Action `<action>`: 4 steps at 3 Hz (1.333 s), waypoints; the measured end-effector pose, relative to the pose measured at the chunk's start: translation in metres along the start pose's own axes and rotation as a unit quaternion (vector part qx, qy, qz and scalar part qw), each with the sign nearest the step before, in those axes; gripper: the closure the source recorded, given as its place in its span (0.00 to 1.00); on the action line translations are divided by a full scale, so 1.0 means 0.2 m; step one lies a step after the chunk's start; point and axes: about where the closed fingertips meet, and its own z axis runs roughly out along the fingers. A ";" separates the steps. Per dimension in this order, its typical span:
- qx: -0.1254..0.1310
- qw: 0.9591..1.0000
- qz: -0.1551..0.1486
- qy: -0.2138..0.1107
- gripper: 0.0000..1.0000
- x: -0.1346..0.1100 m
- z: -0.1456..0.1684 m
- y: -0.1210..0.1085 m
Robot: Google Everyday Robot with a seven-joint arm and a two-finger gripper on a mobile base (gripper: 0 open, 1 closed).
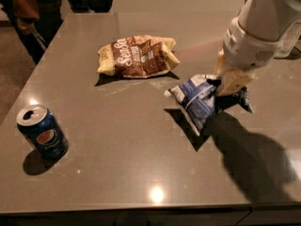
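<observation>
The gripper (233,81) sits at the right side of the table (117,173), its tan fingers clamped on the upper right part of a blue chip bag (200,98). The bag is crinkled glossy foil, blue with white panels and a dark end sticking out to the right of the fingers. It hangs tilted, its lower corner pointing down toward the tabletop, and a hard dark shadow lies directly under it. Whether that corner touches the surface cannot be made out. The fingers hide the bag's middle section.

The arm (263,27) above is a smooth, white, rounded shell, cut off by the top and right edges of the view.

Close by to the left, a brown chip bag (138,55) with yellow ends lies flat, puffy and wrinkled; its lettering is only partly readable. Near the front left corner, a blue Pepsi can (42,132) stands upright, its metal top opened.

The table is smooth, grey and faintly reflective, showing a bright spot of light near its front edge. A person (28,8) stands at the far left corner, mostly out of frame.
</observation>
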 end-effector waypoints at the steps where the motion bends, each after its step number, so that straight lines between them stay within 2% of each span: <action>1: 0.063 0.995 0.070 -0.038 0.97 0.02 -0.12 -0.34; 2: 0.097 0.987 0.114 -0.058 0.75 0.03 -0.16 -0.54; 3: 0.112 0.980 0.148 -0.069 0.43 0.05 -0.13 -0.66; 4: 0.111 0.981 0.146 -0.069 0.20 0.04 -0.12 -0.66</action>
